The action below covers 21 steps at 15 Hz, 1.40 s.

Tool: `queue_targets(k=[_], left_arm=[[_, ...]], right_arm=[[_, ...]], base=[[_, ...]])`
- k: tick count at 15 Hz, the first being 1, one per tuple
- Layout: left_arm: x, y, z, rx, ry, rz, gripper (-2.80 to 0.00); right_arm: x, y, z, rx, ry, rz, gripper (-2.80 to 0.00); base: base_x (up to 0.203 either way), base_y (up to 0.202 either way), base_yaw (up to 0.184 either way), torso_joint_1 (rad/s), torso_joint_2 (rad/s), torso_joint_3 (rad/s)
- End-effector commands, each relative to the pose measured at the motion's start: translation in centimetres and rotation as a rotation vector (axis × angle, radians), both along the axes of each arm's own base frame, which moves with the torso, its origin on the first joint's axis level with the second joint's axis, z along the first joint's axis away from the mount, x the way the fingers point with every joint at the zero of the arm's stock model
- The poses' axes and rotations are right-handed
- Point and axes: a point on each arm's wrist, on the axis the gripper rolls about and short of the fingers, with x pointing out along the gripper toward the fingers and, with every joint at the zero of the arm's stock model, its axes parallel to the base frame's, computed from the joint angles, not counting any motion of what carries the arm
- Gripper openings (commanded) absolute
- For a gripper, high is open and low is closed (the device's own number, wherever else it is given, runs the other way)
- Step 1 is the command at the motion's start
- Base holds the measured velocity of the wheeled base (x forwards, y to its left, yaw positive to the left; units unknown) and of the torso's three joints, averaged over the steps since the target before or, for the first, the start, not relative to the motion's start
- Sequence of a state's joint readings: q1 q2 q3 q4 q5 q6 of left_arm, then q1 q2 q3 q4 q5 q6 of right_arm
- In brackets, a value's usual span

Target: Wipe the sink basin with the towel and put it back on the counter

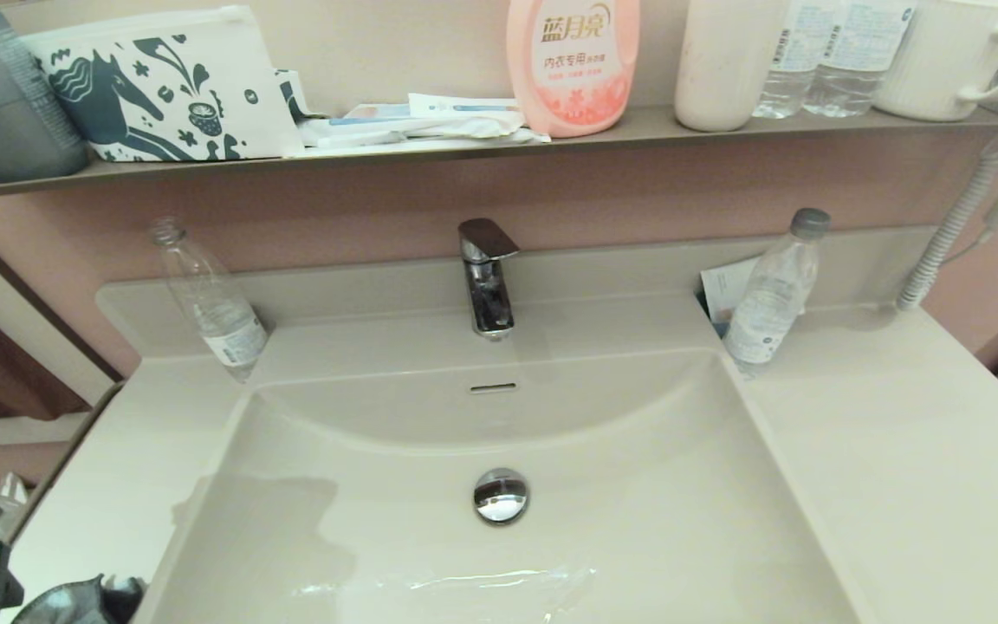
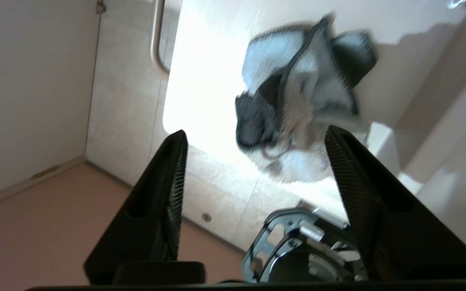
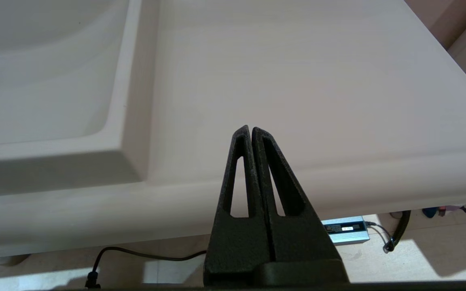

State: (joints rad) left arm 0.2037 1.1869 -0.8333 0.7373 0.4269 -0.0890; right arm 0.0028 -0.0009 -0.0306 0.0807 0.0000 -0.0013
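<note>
Towel (image 2: 297,101) lies beyond the wide-open left gripper (image 2: 255,139); right gripper (image 3: 251,128) closed, empty.

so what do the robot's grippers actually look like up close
Both are matte black. The left gripper has two wedge-shaped fingers with finely ribbed inner pads. The right gripper has tapered triangular fingers, each with a long slot cut through it. No cables show on either.

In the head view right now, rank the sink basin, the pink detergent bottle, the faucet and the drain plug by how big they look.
1. sink basin, by far
2. pink detergent bottle, cut off at the top
3. faucet
4. drain plug
</note>
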Motion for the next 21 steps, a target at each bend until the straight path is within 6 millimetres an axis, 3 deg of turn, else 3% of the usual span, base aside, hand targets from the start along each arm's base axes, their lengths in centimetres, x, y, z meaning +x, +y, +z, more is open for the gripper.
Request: queue_targets(k=[1, 3, 4, 8, 11, 14, 17, 19, 21], left_arm=[[1.9, -0.1, 0.4, -0.009, -0.027, -0.036, 0.00], [4.3, -0.6, 0.6, -0.004, -0.082, -0.092, 0.00], [5.3, -1.1, 0.6, -0.002, -0.112, -0.127, -2.80], [7.9, -3.9, 1.0, -0.061, -0.254, -0.208, -2.80], [6.9, -5.5, 1.8, -0.169, -0.311, -0.297, -2.80], [4.7, -7.4, 2.5, -0.318, -0.366, -0.349, -2.80], [0.6, -8.8, 4.3, -0.456, -0.451, -0.450, -2.80], [-1.9, -8.2, 5.2, -0.466, -0.527, -0.389, -2.80], [-2.8, -6.5, 5.5, -0.378, -0.618, -0.229, -2.80]], right_arm=[[0.0, 0.0, 0.0, 0.000, 0.001, 0.000, -2.80], [0.0, 0.0, 0.0, 0.000, 0.001, 0.000, -2.80], [0.0, 0.0, 0.0, 0.000, 0.001, 0.000, -2.80], [0.0, 0.0, 0.0, 0.000, 0.001, -0.001, -2.80], [0.0, 0.0, 0.0, 0.000, 0.001, 0.000, -2.80], [0.0, 0.0, 0.0, 0.000, 0.002, 0.000, -2.80], [0.0, 0.0, 0.0, 0.000, 0.001, 0.000, -2.80], [0.0, 0.0, 0.0, 0.000, 0.002, -0.001, -2.80], [0.0, 0.0, 0.0, 0.000, 0.001, 0.000, -2.80]], base=[[0.000, 0.000, 0.000, 0.000, 0.00, 0.000], [0.000, 0.000, 0.000, 0.000, 0.00, 0.000], [0.000, 0.000, 0.000, 0.000, 0.00, 0.000], [0.000, 0.000, 0.000, 0.000, 0.00, 0.000], [0.000, 0.000, 0.000, 0.000, 0.00, 0.000], [0.000, 0.000, 0.000, 0.000, 0.00, 0.000], [0.000, 0.000, 0.000, 0.000, 0.00, 0.000], [0.000, 0.000, 0.000, 0.000, 0.00, 0.000], [0.000, 0.000, 0.000, 0.000, 0.00, 0.000]])
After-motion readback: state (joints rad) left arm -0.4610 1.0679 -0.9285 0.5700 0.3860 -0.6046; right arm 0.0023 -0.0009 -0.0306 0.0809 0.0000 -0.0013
